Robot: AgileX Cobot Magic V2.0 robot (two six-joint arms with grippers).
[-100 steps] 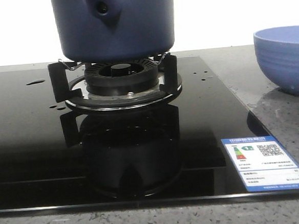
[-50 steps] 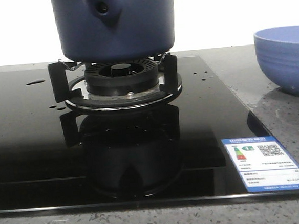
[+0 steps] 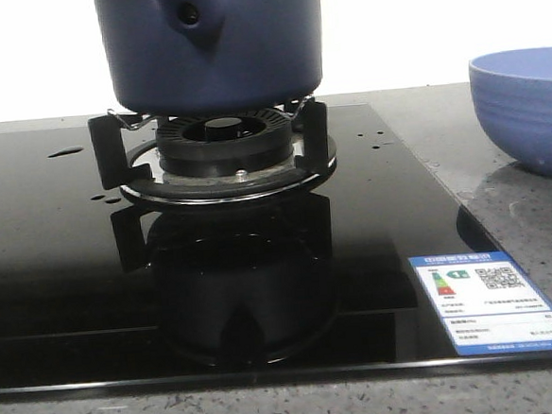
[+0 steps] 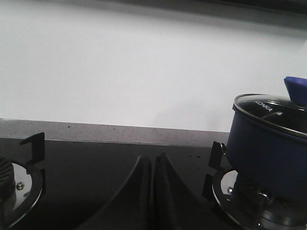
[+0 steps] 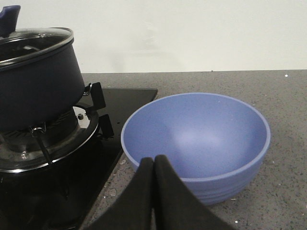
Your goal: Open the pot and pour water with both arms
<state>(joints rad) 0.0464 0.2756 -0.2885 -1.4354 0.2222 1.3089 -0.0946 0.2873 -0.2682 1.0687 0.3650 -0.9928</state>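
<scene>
- Right now my left gripper (image 4: 152,191) is pressed closed on nothing, its two dark fingers touching along their length, low over the black glass hob (image 4: 120,167).
- Likewise my right gripper (image 5: 154,191) is clenched with nothing between its fingers, sitting just in front of the light blue bowl (image 5: 196,143).
- From the front, the pot (image 3: 210,46) stands upright on the burner grate (image 3: 210,145), its handle mount with the round hole facing me.
- Its glass lid (image 5: 36,40) with a metal rim is on the pot; a blue knob or handle on top is cut off by the edge in both wrist views.
- Small drops of water (image 3: 66,152) lie on the hob to the left of the burner, with more specks to its right.
- That bowl stands on the grey speckled counter (image 5: 278,191), right of the hob and apart from the pot.
- An energy label (image 3: 491,301) is stuck on the hob's near right corner.
</scene>
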